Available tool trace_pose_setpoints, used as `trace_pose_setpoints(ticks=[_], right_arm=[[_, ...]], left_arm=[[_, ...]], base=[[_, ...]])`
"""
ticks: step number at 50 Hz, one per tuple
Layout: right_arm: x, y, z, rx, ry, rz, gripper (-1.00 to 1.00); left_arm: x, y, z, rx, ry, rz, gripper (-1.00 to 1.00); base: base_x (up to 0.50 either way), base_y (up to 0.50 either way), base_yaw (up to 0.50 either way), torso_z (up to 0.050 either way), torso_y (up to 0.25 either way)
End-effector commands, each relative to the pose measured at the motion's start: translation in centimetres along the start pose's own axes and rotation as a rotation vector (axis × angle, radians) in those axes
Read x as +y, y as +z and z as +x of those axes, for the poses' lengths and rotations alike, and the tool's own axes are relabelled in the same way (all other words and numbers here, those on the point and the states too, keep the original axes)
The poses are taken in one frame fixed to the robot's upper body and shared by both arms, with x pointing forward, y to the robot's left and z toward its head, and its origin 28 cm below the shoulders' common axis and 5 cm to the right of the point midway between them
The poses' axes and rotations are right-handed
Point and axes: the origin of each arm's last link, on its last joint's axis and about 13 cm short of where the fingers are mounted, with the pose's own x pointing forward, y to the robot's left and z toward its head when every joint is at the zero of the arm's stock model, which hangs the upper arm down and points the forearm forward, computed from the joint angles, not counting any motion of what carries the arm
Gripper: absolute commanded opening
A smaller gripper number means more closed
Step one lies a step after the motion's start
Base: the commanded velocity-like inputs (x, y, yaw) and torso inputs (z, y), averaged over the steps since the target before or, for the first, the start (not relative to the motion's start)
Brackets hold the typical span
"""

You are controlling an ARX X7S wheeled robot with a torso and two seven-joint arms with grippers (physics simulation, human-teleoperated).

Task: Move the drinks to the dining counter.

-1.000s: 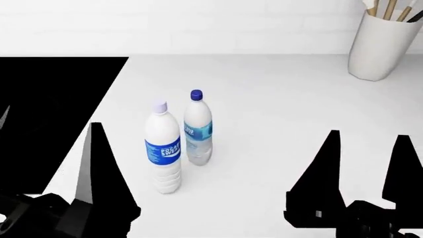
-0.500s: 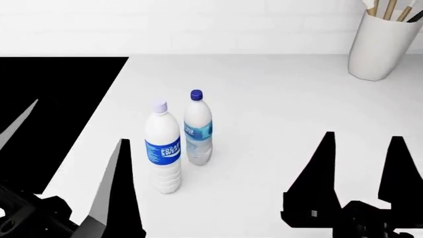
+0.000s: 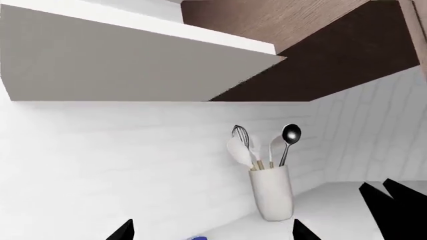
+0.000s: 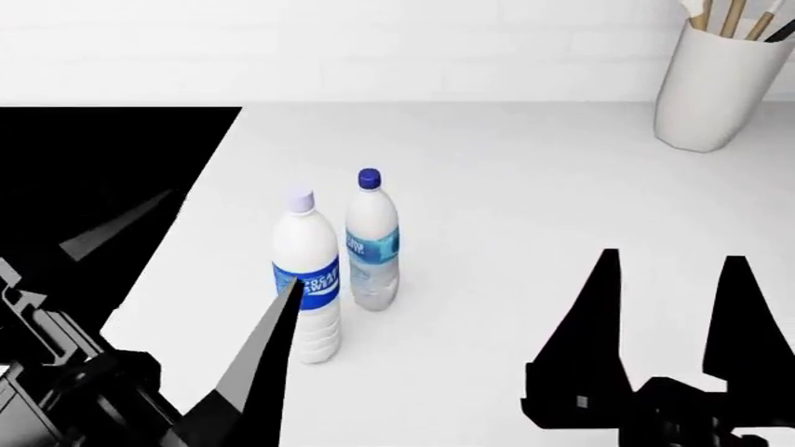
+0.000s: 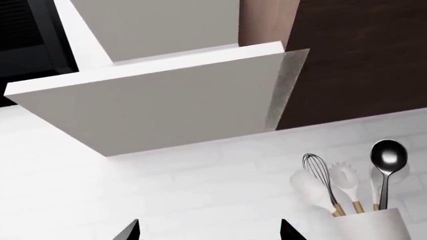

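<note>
Nearest to the camera, the left gripper (image 4: 218, 289) has turned and moved toward the bottles during the last second. Its fingers are spread wide, and one fingertip now reaches in front of the white Pocari Sweat bottle (image 4: 307, 279) in the head view. The right gripper (image 4: 668, 270) has hardly moved; its fingers are also wide and empty.

Both drinks stand upright on the white table (image 4: 497, 186), beside the black cooktop (image 4: 100, 177); the clear bottle (image 4: 371, 244) stands just behind the white one. Farther back is the utensil holder (image 4: 718, 84). I judge that the left arm is lining up a grasp; no bottle is lifted yet.
</note>
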Motion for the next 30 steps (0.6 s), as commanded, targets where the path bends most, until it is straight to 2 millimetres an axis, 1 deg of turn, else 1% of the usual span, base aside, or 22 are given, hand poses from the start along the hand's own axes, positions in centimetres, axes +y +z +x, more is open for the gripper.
trace_pose_setpoints(ticks=[1, 12, 15, 25, 30], right_arm=[[0.0, -0.1, -0.1, 0.003, 0.002, 0.000, 1.00], [0.1, -0.1, -0.2, 0.005, 0.003, 0.000, 1.00], [0.1, -0.2, -0.2, 0.007, 0.003, 0.001, 1.00], [0.1, -0.3, -0.2, 0.010, 0.004, 0.002, 1.00], [0.1, -0.3, -0.3, 0.011, 0.006, 0.003, 1.00]], left_arm=[[0.6, -0.5, -0.4, 0.136, -0.040, -0.014, 1.00], [0.7, -0.5, -0.6, 0.163, -0.054, -0.005, 1.00], [0.7, -1.0, -0.5, 0.184, -0.051, 0.010, 1.00], [0.5, -1.5, -0.2, 0.196, -0.064, -0.006, 1.00], [0.6, -2.4, -0.2, 0.221, -0.060, -0.010, 1.00]], base=[[0.00, 0.00, 0.00, 0.000, 0.000], [0.00, 0.00, 0.00, 0.000, 0.000], [0.00, 0.00, 0.00, 0.000, 0.000], [0.00, 0.00, 0.00, 0.000, 0.000], [0.00, 0.00, 0.00, 0.000, 0.000]])
